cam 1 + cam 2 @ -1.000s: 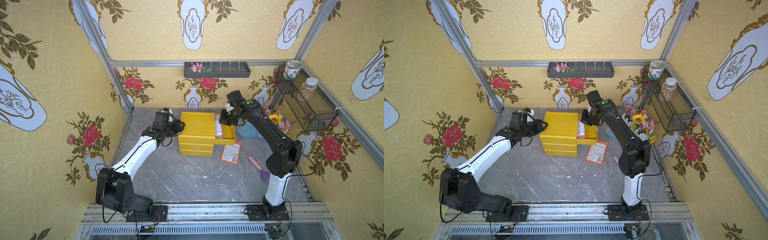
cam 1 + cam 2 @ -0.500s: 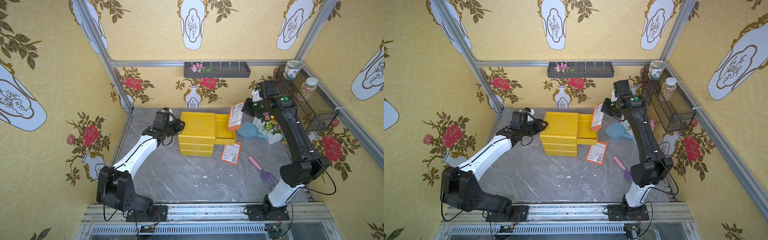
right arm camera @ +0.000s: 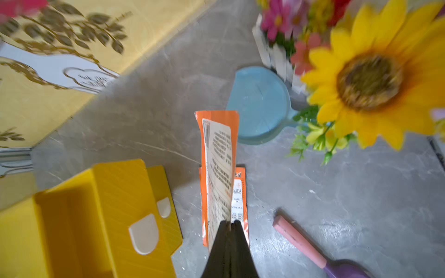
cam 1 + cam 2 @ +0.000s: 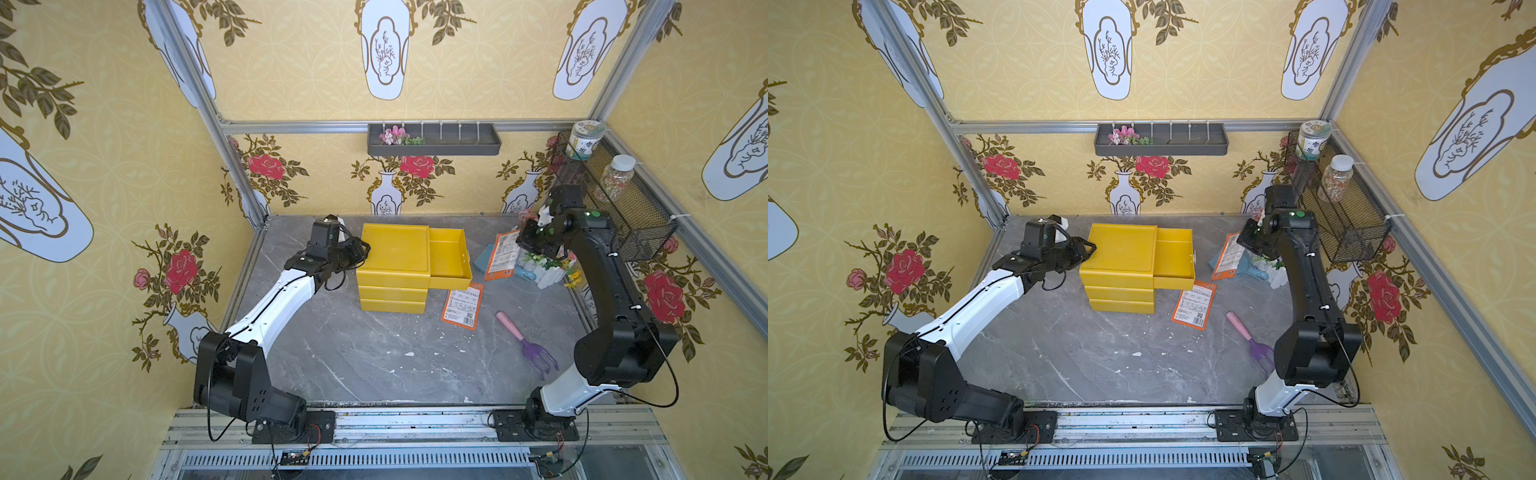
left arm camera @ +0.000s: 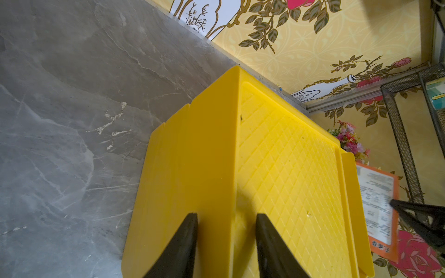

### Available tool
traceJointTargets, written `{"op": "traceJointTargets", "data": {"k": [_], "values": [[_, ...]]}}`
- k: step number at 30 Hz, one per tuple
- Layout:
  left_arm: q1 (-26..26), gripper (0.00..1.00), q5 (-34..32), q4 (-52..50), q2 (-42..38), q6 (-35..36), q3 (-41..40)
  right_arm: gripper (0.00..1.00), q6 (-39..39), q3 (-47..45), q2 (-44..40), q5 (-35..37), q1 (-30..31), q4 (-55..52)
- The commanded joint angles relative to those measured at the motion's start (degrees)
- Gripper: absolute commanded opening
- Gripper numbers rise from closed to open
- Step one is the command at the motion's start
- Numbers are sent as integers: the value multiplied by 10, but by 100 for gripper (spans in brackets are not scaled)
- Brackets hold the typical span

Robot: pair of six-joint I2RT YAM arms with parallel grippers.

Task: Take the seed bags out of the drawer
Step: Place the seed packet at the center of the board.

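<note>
With the right gripper point(image 3: 230, 222) clenched on the seed bag point(image 3: 218, 168), we should lower it flat beside the lying bag point(image 4: 462, 305). Whether the left gripper point(image 5: 226, 216) grips the chest point(image 5: 289, 168), we cannot tell.

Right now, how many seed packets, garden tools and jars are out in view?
Seed bags: 2 (held bag, bag lying flat)
Garden tools: 2 (blue scoop, pink-handled rake)
Jars: 2 (labelled jar, white-capped jar)
Total: 6
</note>
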Motion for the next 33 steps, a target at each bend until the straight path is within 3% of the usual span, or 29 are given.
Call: {"op": "traceJointTargets", "data": {"k": [1, 6, 13, 17, 20, 33], "values": [[-3, 44, 2, -85, 7, 5, -5, 0, 8, -59, 2, -42, 19, 62], [-3, 44, 1, -94, 7, 9, -2, 0, 45, -134, 21, -65, 74, 120], [-3, 44, 2, -98, 8, 10, 3, 0, 57, -171, 54, -54, 80, 135], [-3, 44, 0, -100, 9, 11, 7, 38, 45, -162, 64, -40, 71, 116], [-3, 44, -2, -101, 8, 11, 8, 47, 37, -144, 60, -32, 73, 103], [-3, 48, -11, -107, 5, 13, 24, 48, 39, -34, 63, -45, 148, 59]]}}
